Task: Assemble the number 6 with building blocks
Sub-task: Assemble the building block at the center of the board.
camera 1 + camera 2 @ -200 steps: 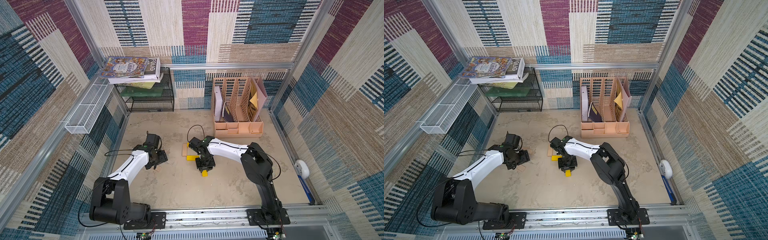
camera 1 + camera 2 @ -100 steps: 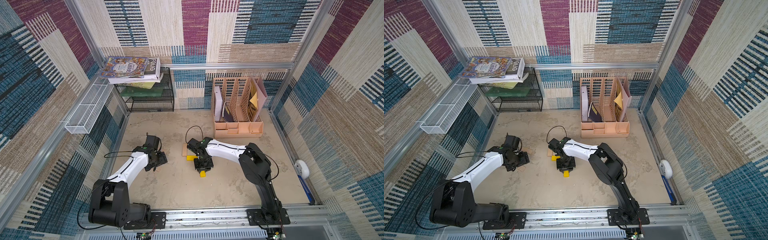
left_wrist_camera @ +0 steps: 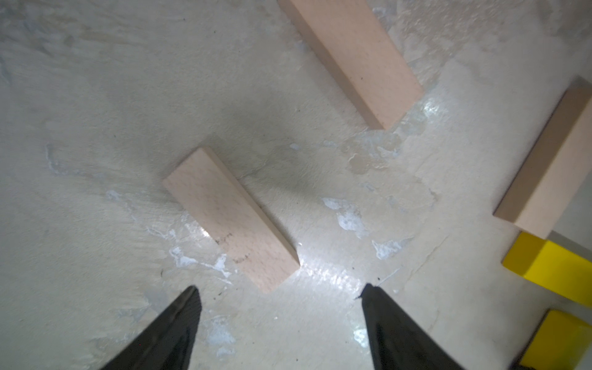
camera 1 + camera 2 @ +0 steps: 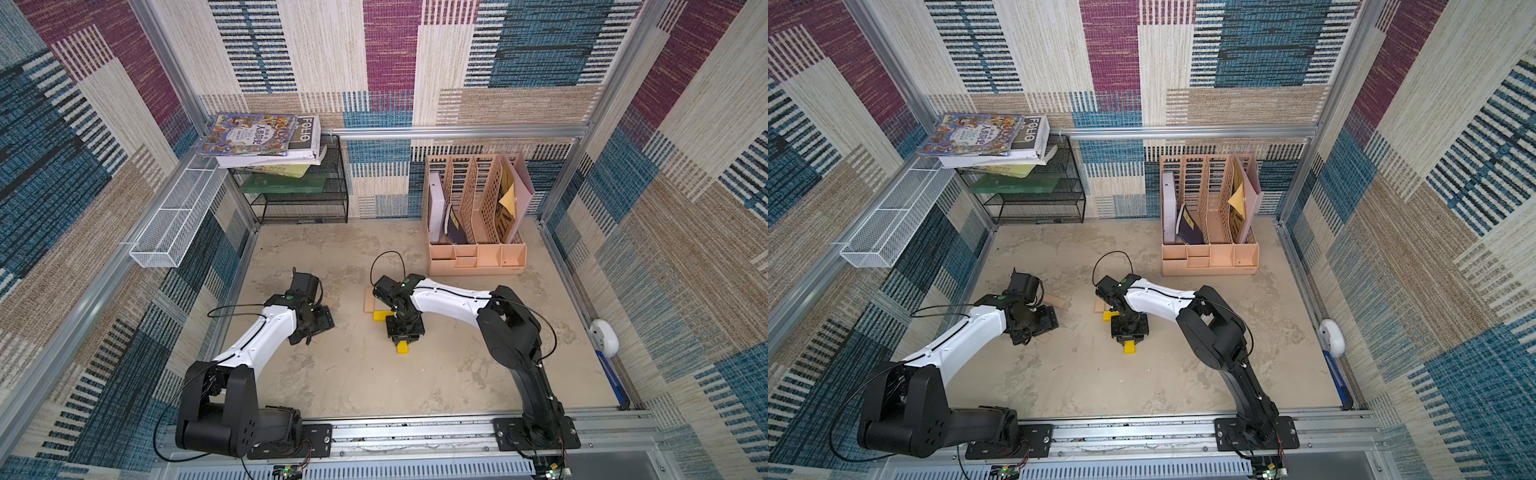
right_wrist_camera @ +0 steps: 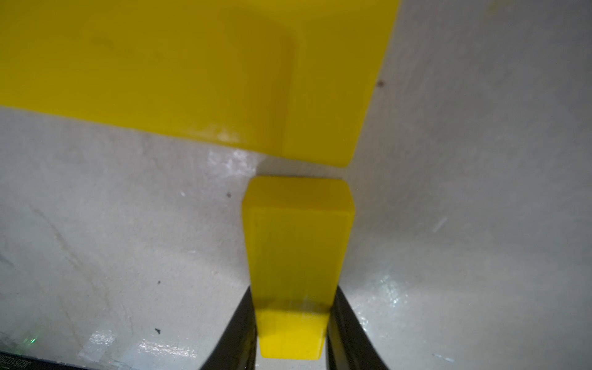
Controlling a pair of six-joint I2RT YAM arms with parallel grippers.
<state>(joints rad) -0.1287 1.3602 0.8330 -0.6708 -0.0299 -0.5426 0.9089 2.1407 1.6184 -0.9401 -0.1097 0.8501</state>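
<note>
Yellow bar point(image 5: 296, 256), pinched by the right end effector point(image 5: 293, 323) low over the bench point(image 4: 457, 374), points its long axis straight ahead, its far end just short of the long side of a second yellow bar point(image 5: 192, 73) lying crosswise. The left end effector point(image 3: 281, 298) hangs spread and empty above a pale wooden bar point(image 3: 230, 217) lying slantwise ahead of it, so the right arm looks better placed to close that joint.
</note>
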